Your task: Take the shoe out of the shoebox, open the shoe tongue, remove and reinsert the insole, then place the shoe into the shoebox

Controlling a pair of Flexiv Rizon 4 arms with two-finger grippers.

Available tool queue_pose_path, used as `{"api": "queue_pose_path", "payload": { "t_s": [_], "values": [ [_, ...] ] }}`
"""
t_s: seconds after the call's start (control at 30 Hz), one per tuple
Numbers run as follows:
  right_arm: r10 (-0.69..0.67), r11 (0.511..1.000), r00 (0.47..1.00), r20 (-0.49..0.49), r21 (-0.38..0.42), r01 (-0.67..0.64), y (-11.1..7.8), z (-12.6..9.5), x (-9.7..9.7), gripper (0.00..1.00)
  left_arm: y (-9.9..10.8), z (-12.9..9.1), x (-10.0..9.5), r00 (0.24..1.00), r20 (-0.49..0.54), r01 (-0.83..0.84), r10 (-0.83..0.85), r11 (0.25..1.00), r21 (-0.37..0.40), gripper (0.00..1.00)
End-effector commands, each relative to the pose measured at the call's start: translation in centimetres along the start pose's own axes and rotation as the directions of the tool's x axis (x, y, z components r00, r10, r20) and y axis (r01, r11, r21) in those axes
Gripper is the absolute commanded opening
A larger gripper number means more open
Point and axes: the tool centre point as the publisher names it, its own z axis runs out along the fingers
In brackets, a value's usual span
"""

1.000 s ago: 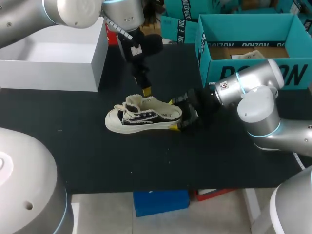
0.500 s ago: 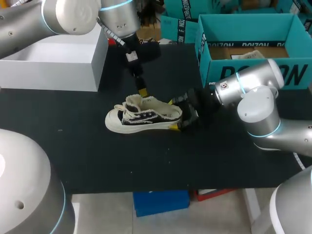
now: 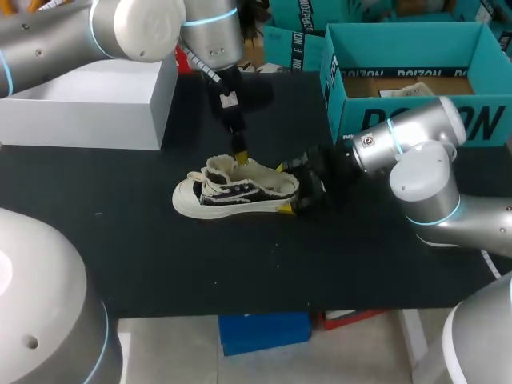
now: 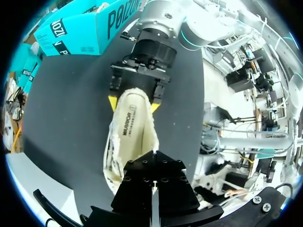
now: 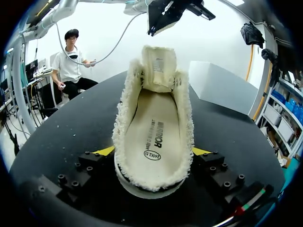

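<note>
Black tabletop (image 3: pixel 160 256) holds a cream-and-black sneaker (image 3: pixel 236 192); right claw (image 3: pixel 285 189) pinches its heel; left claw (image 3: pixel 239 154) hangs just above it, grip unclear.

Head view looks down on table (image 3: pixel 160 256), left wrist close above shoe (image 3: pixel 236 190), right wrist low behind it

Robotics laboratory. We see our left arm (image 3: pixel 120 28) and right arm (image 3: pixel 424 172), both grey with glowing blue joint rings, set around a black table (image 3: pixel 144 264) on which one shoe (image 3: pixel 236 192), a teal shoebox (image 3: pixel 400 120) and a white box (image 3: pixel 88 96) are laid out.
</note>
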Motion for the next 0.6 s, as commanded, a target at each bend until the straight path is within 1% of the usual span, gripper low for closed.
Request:
{"api": "queue_pose_path", "payload": {
  "t_s": [0.03,0.57,0.6],
  "values": [
    [0.001,1.0,1.0,0.0,0.003,-0.001,-0.28,0.57,-0.1,0.0,0.04,0.75,-0.32,1.0,0.003,-0.012,0.012,1.0,0.004,0.0],
    [0.001,1.0,1.0,0.0,0.003,-0.001,-0.28,0.57,-0.1,0.0,0.04,0.75,-0.32,1.0,0.003,-0.012,0.012,1.0,0.004,0.0],
    [0.001,1.0,1.0,0.0,0.003,-0.001,-0.28,0.57,-0.1,0.0,-0.09,1.28,-0.36,0.999,-0.017,-0.028,0.028,1.0,-0.007,0.0]
  ]
}}
